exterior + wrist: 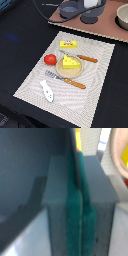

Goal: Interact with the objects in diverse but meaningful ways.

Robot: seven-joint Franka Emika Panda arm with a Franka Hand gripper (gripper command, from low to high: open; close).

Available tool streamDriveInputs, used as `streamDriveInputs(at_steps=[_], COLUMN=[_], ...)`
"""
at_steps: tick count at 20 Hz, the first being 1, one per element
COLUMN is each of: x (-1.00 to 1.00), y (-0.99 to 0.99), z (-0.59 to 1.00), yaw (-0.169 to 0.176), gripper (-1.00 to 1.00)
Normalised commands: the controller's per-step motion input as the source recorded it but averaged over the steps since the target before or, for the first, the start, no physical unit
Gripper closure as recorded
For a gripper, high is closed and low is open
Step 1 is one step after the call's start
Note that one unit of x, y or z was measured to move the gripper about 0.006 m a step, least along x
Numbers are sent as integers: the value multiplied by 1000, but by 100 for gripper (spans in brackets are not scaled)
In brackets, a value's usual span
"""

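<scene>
A yellow holed cheese wedge [70, 62] lies on the tan plate [64, 71] in the middle of the striped placemat. A red tomato [49, 59] sits to the exterior view's left of the plate. Behind the plate lies the flat yellow box [68, 44], and the white fish piece [47, 90] is at the front left. The grey pot [70, 9] stands on the brown board at the back. My gripper [91, 5] is at the pot's rim, mostly cut off by the frame edge. In the blurred wrist view its green pads [75, 213] are pressed together with the pot's rim between them.
A wooden-handled knife [86, 58] and fork [70, 81] flank the plate. A pale bowl [122, 17] sits on the brown board [100, 27] at the back right. The placemat [95, 95] lies on a dark tabletop.
</scene>
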Motion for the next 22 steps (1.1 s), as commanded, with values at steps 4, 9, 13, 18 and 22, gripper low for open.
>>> streamDriveInputs(at_steps=[4,9,13,18,22], x=[-788,-817,-816,-832,-876], y=[-676,-647,-654,-623,-586], z=[-331,-335,-404,-364,-211], yaw=[0,-16,-24,-30,-45], gripper=[100,100,100,100,100])
